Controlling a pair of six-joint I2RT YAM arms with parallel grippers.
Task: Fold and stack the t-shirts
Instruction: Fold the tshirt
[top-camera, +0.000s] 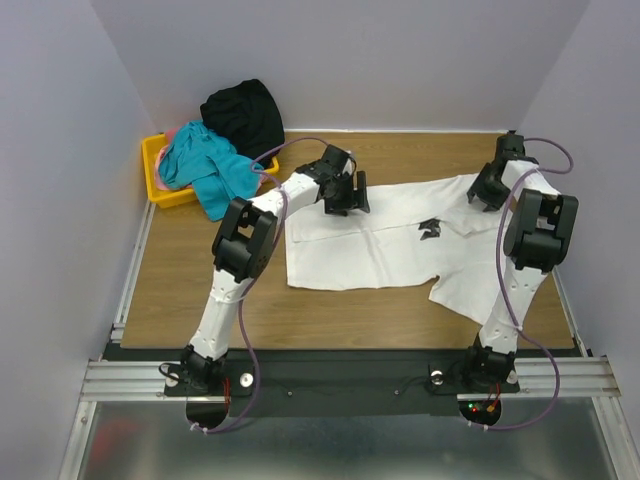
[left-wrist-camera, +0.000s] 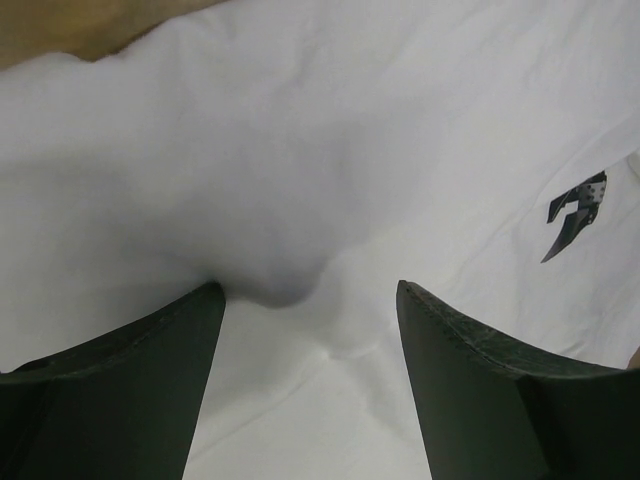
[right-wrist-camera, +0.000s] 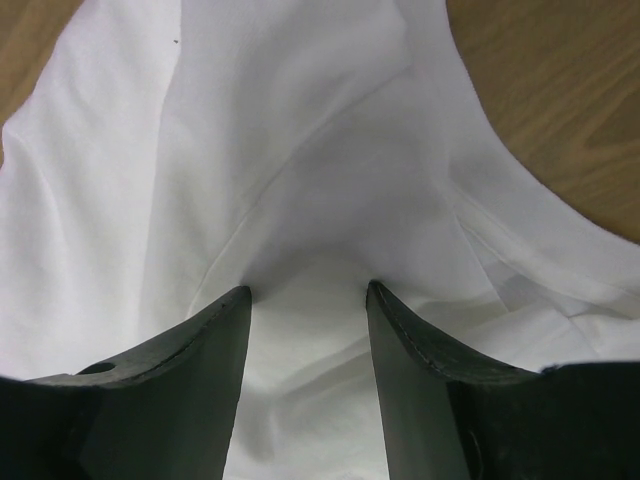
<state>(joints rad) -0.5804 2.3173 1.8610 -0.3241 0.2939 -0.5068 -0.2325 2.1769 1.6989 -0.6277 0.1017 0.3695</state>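
Shirt: white cotton t-shirt (top-camera: 370, 250) with a small black print (top-camera: 431, 228), lying on the brown wooden table (top-camera: 190, 290) with its far side folded over toward the near side, long axis running left to right.
Left gripper (top-camera: 346, 203): over the far left edge of the cloth, jaws parted, tips dimpling the fabric, nothing clamped.
Right gripper (top-camera: 487, 193): at the far right edge, jaws likewise apart, cloth puckered between them.
Key relation: each far corner directly beneath its own arm; fold already made toward the near hem.
Waiting pile: teal garment (top-camera: 210, 170) and black garment (top-camera: 243, 115) at the yellow plastic bin (top-camera: 153, 170), far left.

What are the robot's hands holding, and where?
Nothing yet. The left gripper and right gripper are both open, pressed onto the white t-shirt along its far edge, cloth bunching between their fingers.
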